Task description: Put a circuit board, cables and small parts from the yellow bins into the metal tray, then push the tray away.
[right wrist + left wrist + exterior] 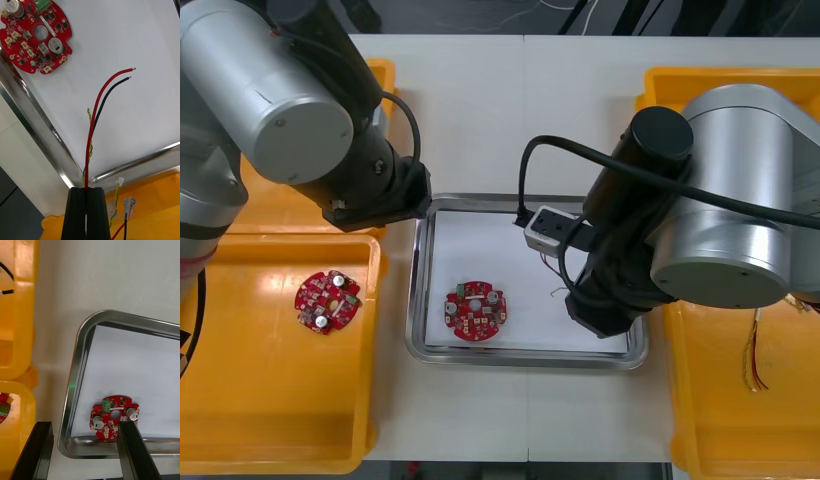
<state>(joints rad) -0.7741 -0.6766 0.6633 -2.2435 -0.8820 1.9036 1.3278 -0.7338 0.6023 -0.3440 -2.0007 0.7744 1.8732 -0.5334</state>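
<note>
The right pincer (86,189) was found clenched on a red and black cable (98,103). Its two wires were pressed between the black fingers (77,210), and their bare ends were held above the white inside of the metal tray (412,300). A thin twisted yellow and green wire (89,114) was seen beside this cable. In the front view the right arm was placed over the tray's part at 4 o'clock. A round red circuit board (475,310) was laid flat inside the tray at about 7 o'clock, near the rim and apart from the held cable. The left pincer (84,423) was released, with its fingers (33,450) kept wide apart and nothing between them; the left arm was held at the tray's corner at 10 o'clock. A second circuit board (328,300) was seen in the near left yellow bin (270,400), at 9 o'clock from the tray. A red and yellow cable (755,355) was lying in the near right yellow bin (720,430), at 4 o'clock from the tray. All was carried by the light desk (480,120).
</note>
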